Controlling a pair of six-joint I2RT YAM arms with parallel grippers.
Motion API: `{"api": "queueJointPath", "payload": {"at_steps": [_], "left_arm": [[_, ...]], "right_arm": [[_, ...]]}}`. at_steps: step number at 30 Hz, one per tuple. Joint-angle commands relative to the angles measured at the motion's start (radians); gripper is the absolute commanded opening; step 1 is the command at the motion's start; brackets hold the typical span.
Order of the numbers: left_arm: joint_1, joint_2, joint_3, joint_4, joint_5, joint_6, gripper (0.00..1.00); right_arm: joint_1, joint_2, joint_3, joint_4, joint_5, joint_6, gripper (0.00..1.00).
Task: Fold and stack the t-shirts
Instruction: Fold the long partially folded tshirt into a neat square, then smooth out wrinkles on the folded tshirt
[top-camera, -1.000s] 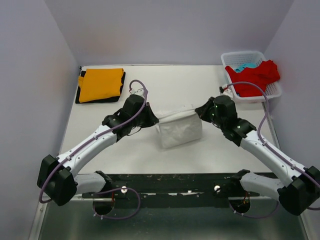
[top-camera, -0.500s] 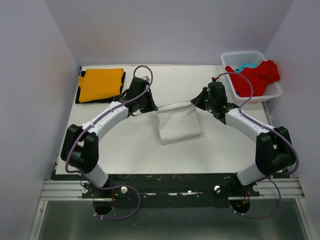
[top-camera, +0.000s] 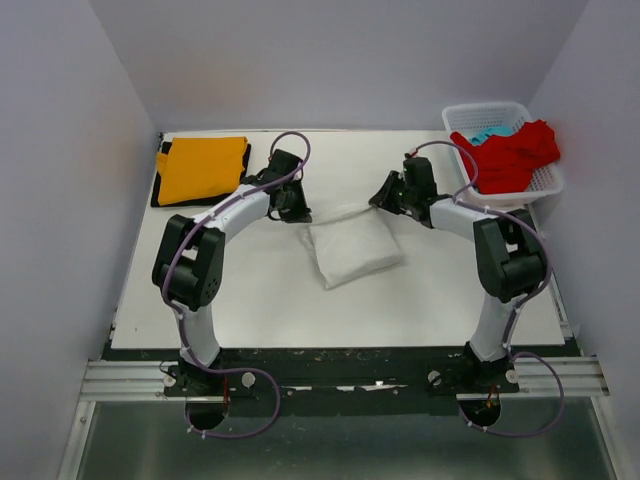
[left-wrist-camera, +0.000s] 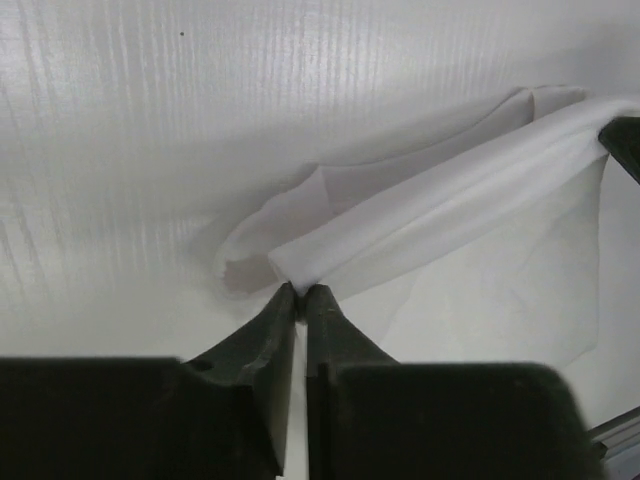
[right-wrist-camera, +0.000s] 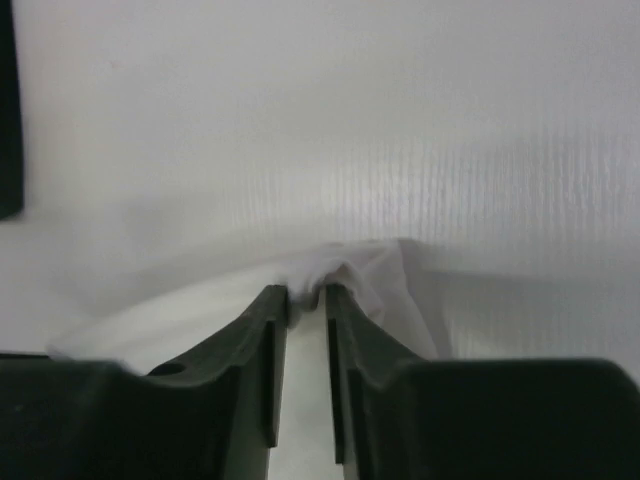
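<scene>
The white t-shirt (top-camera: 352, 250) lies folded into a small, puffy rectangle in the middle of the table. My left gripper (top-camera: 298, 212) is shut on its far left corner, and the wrist view shows the cloth (left-wrist-camera: 440, 210) pinched at the fingertips (left-wrist-camera: 300, 292). My right gripper (top-camera: 380, 200) is opening at the far right corner, with a bunch of white cloth (right-wrist-camera: 350, 265) between its tips (right-wrist-camera: 307, 293). Both grippers are low over the table. An orange t-shirt (top-camera: 200, 168) lies folded on a black one (top-camera: 158, 196) at the far left.
A white lattice basket (top-camera: 492, 108) at the far right corner holds a red shirt (top-camera: 505, 155) and a light blue one (top-camera: 488, 133). Grey walls close in the table on three sides. A black rail runs along the near edge.
Both arms have reached farther from their bases and lowered, still at the shirt's far edge. That edge was taut between the grippers and now sags; the shirt rests flatter on the table.
</scene>
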Motion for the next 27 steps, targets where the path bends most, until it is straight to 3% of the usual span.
{"api": "queueJointPath", "payload": {"at_steps": [1, 2, 3, 4, 5, 11, 15, 19, 27], "left_arm": [[0.011, -0.031, 0.032, -0.053, -0.045, -0.004, 0.42], [0.010, -0.052, 0.035, -0.061, -0.047, -0.002, 0.66], [0.009, -0.071, 0.032, -0.066, -0.043, -0.003, 0.98], [0.006, -0.104, 0.021, -0.060, -0.032, -0.006, 0.99], [0.002, -0.143, -0.003, -0.049, -0.019, -0.013, 0.99], [-0.109, -0.308, -0.226, 0.198, 0.231, -0.028, 0.98], [-0.207, -0.273, -0.296, 0.342, 0.338, -0.064, 0.99], [-0.253, -0.164, -0.322, 0.453, 0.383, -0.138, 0.98], [-0.239, -0.034, -0.407, 0.457, 0.339, -0.148, 0.99]], "right_arm": [[-0.015, 0.029, 0.099, -0.012, -0.042, -0.096, 0.41], [-0.015, 0.026, 0.122, -0.045, -0.065, -0.126, 0.57], [-0.015, 0.018, 0.138, -0.075, -0.084, -0.144, 0.72], [-0.015, 0.000, 0.148, -0.103, -0.102, -0.158, 0.97], [-0.015, -0.028, 0.144, -0.134, -0.118, -0.169, 1.00], [-0.015, -0.324, -0.153, -0.042, -0.226, -0.052, 1.00], [-0.015, -0.455, -0.427, 0.218, -0.466, 0.158, 1.00], [-0.015, -0.448, -0.562, 0.405, -0.504, 0.296, 1.00], [-0.039, -0.319, -0.617, 0.383, -0.347, 0.221, 1.00]]}}
